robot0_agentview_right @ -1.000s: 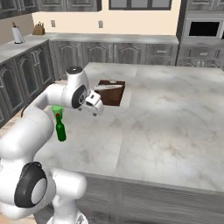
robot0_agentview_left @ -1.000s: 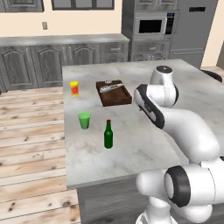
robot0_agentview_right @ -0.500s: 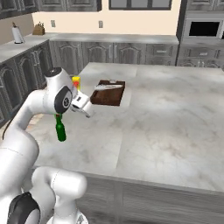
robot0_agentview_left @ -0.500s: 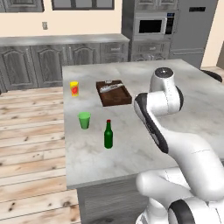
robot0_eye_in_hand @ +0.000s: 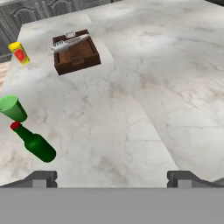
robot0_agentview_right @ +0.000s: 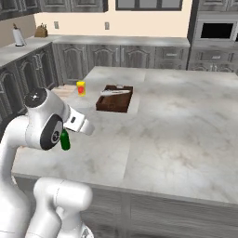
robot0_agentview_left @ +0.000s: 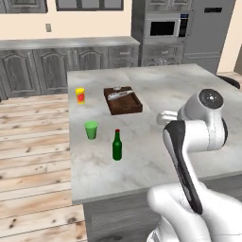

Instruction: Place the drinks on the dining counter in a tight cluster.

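A slim dark green bottle with a red cap stands upright near the left edge of the pale marble dining counter. In the right base view my arm partly covers the bottle. The hand view looks down on the counter and has the bottle at lower left. My gripper is open, its two fingertips far apart with nothing between them. It hovers over the counter's near side, right of the bottle and clear of it.
A green cup stands just behind the bottle and a yellow cup with a red mark farther back. A brown wooden tray holding a utensil sits mid-counter. The counter's left edge drops to wood floor. Cabinets and a microwave line the back wall.
My arm has swung back toward the counter's near right side, away from the tray. The gripper has stayed open, and the bottle and cups have not moved.
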Tool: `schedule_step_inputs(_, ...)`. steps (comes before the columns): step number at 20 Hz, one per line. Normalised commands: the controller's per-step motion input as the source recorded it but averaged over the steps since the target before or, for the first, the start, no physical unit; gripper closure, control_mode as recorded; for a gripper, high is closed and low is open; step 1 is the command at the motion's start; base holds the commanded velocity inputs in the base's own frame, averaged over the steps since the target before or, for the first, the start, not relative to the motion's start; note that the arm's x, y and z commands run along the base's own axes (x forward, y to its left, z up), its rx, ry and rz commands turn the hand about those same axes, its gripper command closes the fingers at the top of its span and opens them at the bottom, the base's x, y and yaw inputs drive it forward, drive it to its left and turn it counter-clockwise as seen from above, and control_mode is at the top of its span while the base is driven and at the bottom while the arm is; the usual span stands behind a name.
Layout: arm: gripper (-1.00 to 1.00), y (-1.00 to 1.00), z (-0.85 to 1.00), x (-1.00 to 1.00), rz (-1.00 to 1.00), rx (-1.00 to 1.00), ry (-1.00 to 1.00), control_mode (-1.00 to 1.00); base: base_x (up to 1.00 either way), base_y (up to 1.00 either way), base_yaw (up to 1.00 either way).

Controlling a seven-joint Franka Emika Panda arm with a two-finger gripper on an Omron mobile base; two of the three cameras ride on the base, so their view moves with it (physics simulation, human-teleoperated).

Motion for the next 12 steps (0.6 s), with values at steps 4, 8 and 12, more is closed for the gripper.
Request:
schedule_step_inputs(4,-1.0,0.0,0.53,-0.59,0.1,0.03,-0.16,-1.0,0.0,0.0,0.0)
schedule_step_inputs(8,-1.0,0.0,0.1,-0.14,0.0,0.0,-0.02,-1.0,0.0,0.0,0.0)
schedule_step_inputs(12,-1.0,0.0,0.0,0.0,0.0,0.0,0.0,-1.0,0.0,0.0,0.0)
